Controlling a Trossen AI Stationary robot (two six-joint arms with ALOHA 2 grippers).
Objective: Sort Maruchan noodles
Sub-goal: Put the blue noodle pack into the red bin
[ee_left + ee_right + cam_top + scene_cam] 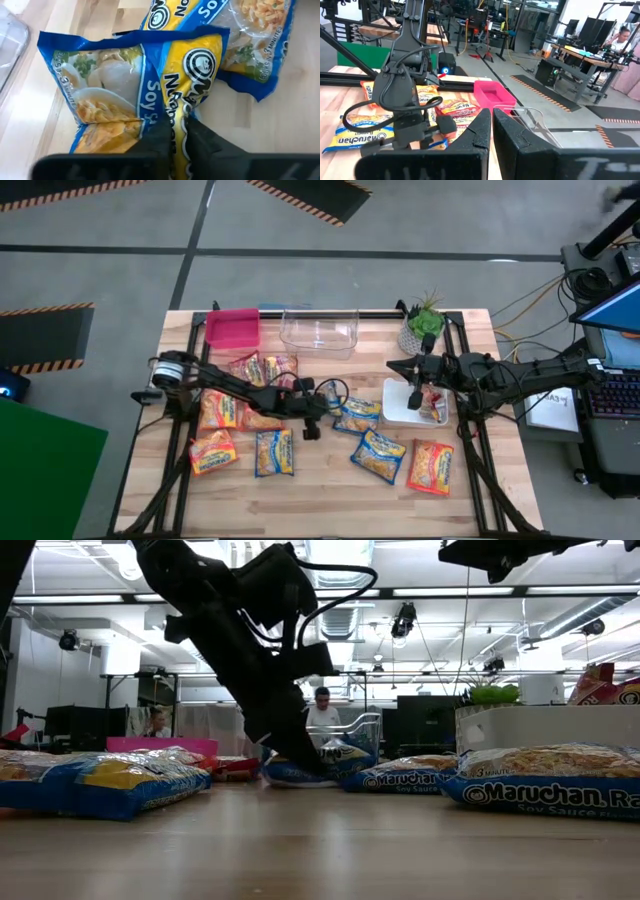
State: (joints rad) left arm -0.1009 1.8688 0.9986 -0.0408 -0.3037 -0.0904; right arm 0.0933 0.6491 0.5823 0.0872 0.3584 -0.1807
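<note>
Several yellow-orange Maruchan packets lie flat on the wooden table. My left gripper (322, 420) reaches in from the table's left and is shut on a blue-marked packet (135, 85) (356, 414) near the table's middle. A second blue packet (245, 40) lies just beyond it. In the low view the left arm comes down onto that packet (300, 772). My right gripper (414, 396) hovers shut and empty over the white tray (398, 416), which holds a red-marked packet (435, 408). The right wrist view shows its fingers (480, 135) closed together. My left gripper pinches the blue packet at its near edge (172, 117), between the two fingers, where the wrapper is bunched into a raised fold. The fingers slant down at it from the table's left. In the low view the packet's underside (290, 780) rests on the table.
A pink bin (232, 328), a clear bin (320, 330) and a potted plant (424, 326) stand along the far edge. Orange packets (214, 450) lie at the left, blue ones (378, 455) and an orange one (432, 466) near the front. People show in the room behind.
</note>
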